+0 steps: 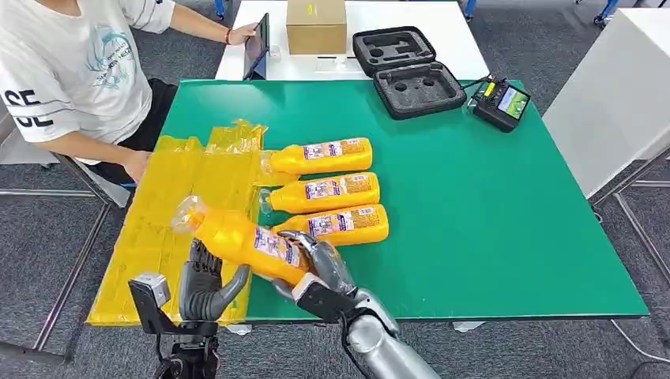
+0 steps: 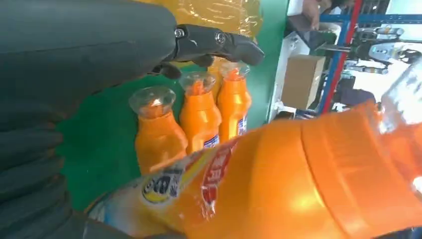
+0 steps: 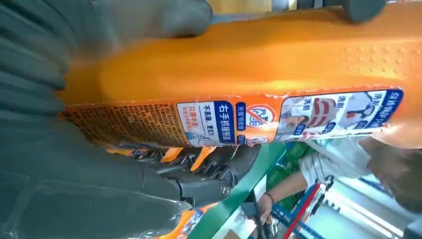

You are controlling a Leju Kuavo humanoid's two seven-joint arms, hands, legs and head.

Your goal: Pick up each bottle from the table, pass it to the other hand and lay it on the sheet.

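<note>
1. The right hand (image 1: 320, 264), silver-armed with dark fingers, is wrapped around the lower body of an orange bottle (image 1: 245, 239), fingers over the top of it and thumb beneath; the bottle is lifted off the counter and slants up toward the left, cap end highest.
2. The left hand (image 1: 207, 286) sits just under that bottle with its dark fingers together and raised, palm sideways. Whether the fingers touch the bottle cannot be told; they are not closed around it.
3. The held bottle is smooth glossy plastic, rounded in section, with a clear domed cap (image 1: 188, 213) and a printed blue-and-white label; in the right wrist view a patch of raised dots shows on its side.
4. Beyond it, three matching bottles lie on their sides in a row on the green counter (image 1: 490, 213): the nearest (image 1: 340, 225), the middle one (image 1: 328, 192) and the far one (image 1: 324, 156), caps pointing at the sheet.
5. The yellow sheet (image 1: 174, 205) is a crinkled translucent film covering the counter's left part.
6. A person's hand (image 1: 136, 164) rests at the sheet's far left edge.
</note>
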